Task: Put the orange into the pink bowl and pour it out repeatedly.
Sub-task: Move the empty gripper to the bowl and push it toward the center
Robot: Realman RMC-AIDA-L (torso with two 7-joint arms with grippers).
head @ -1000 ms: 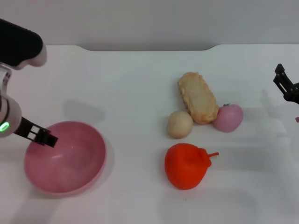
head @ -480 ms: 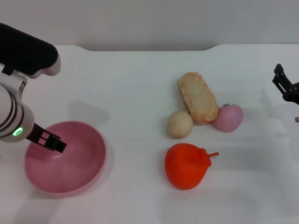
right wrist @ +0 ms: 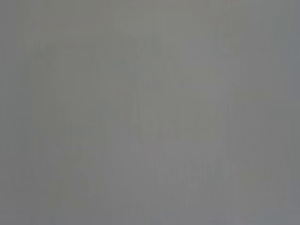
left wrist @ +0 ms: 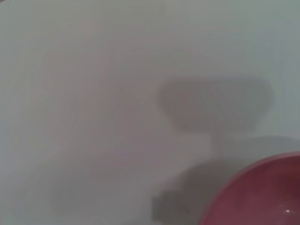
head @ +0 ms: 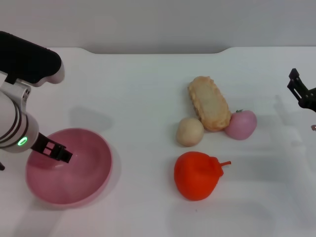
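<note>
1. Two arms flanked a white table (head: 148, 89); at the far left, the left arm, with a black upper casing and a white wrist carrying a green light, reached down toward the bowl.
2. The left gripper (head: 55, 151), a dark latticed finger tip, sat over the inner left part of the round, deep, glossy pink plastic bowl (head: 79, 182). Whether it touched the bowl wall could not be told, but its fingers were parted.
3. The pink bowl stood upright at the near left of the table and held no fruit. In the left wrist view only a curved piece of its rim (left wrist: 262, 197) showed, beside soft shadows on the table top.
4. Toward the middle right lay a small, round beige ball (head: 190, 131), touching the near end of a long, flat, tan bread-like toy (head: 209, 102).
5. The bright red-orange, lumpy, soft-looking toy orange (head: 197, 175) with its small curved stem lay on the table just in front of the beige ball, well apart from the pink bowl and from both grippers.
6. A round pink toy fruit (head: 241, 124) rested against the right side of the bread-like toy.
7. At the far right edge the right gripper (head: 300, 91) hung above the table, clear of every object; its black fingers appeared spread and held nothing.
8. The right wrist view gave only a plain grey field.
</note>
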